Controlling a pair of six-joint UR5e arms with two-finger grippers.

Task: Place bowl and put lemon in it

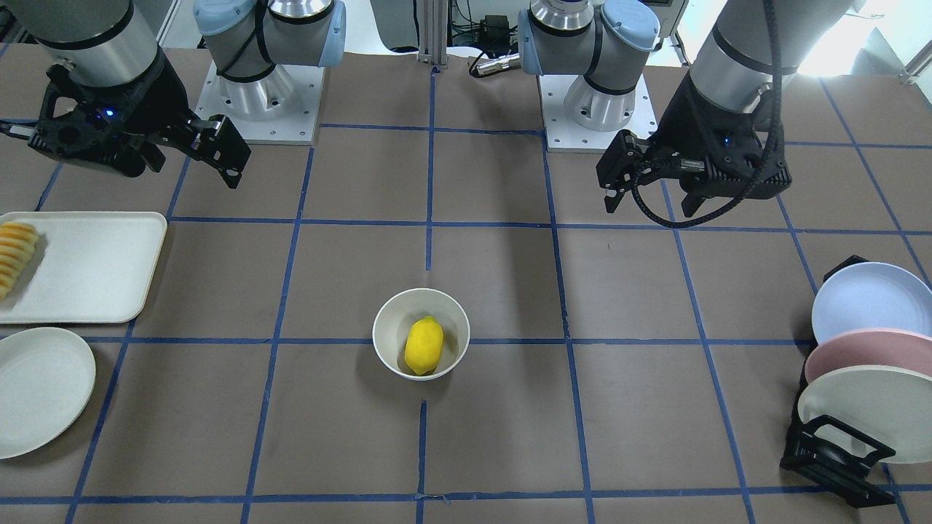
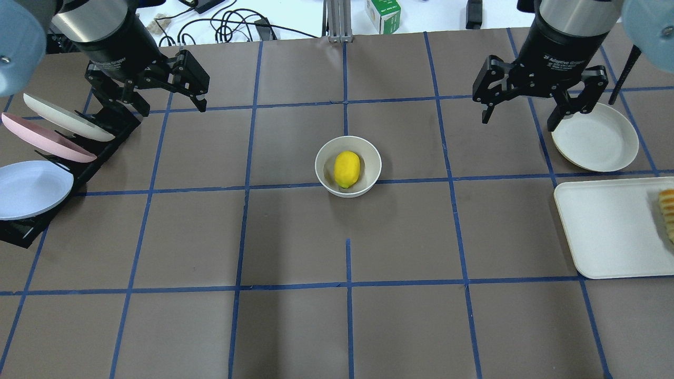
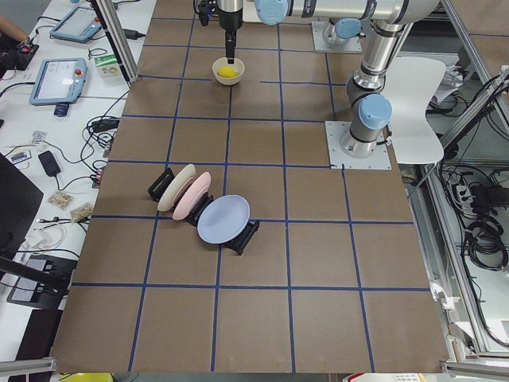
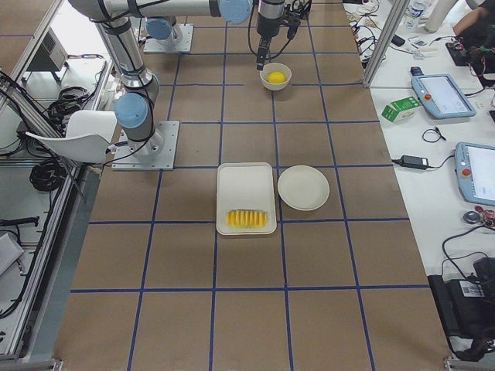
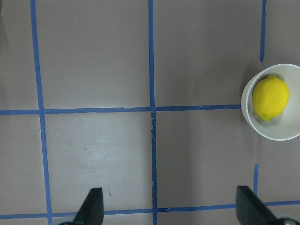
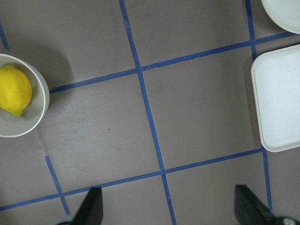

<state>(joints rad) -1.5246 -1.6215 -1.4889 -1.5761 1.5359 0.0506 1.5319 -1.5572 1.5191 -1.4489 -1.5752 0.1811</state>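
Table (image 2: 295, 237): bowl (image 2: 369, 157), tray (image 2: 605, 226), plate (image 2: 595, 139) (also rack (image 2: 18, 231))

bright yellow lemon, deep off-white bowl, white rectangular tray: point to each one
bright yellow lemon (image 2: 347, 168), overhead view, middle of its skin.
deep off-white bowl (image 2: 325, 159), overhead view, left inner wall.
white rectangular tray (image 2: 605, 226), overhead view, bare floor.

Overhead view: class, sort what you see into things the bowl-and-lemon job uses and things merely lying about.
Job: bowl; lemon, already lying inside it.
Lying about: cream plate; white tray; ridged bread roll on that tray; plate rack holding three plates.
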